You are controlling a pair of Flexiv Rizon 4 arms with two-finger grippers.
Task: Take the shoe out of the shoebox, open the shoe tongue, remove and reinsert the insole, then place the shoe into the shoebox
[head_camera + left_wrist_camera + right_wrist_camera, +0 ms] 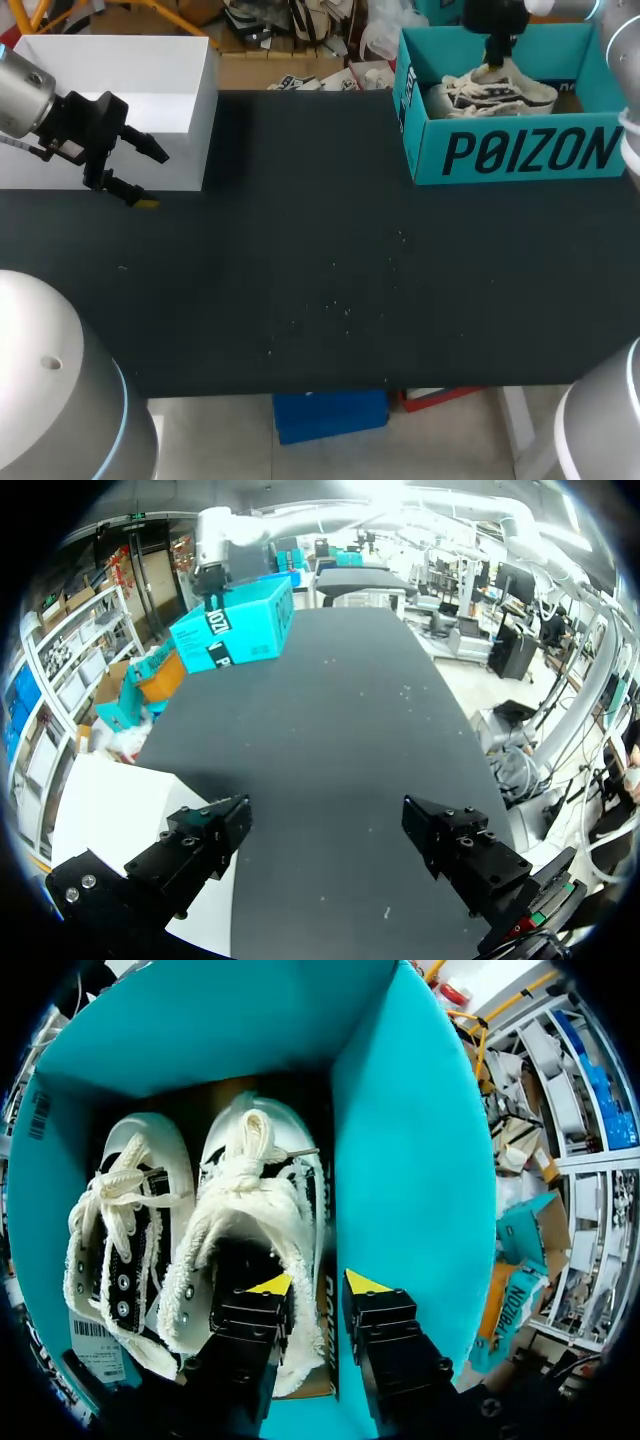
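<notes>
Two white-fringed canvas shoes lie side by side in the teal shoebox (520, 150) at the upper right of the head view. Your right fingers (317, 1285) are down inside it, set narrow and straddling the side wall of the shoe (255, 1200) nearest the box wall, with one yellow tip inside the opening and one outside. The other shoe (120, 1220) has a barcoded tag (95, 1345) beside it. The box front carries large dark lettering. Your left fingers (150, 178) are spread wide and hold nothing, at the frame's left over the dark worktop (320, 260), in front of a white box (110, 70).
</notes>
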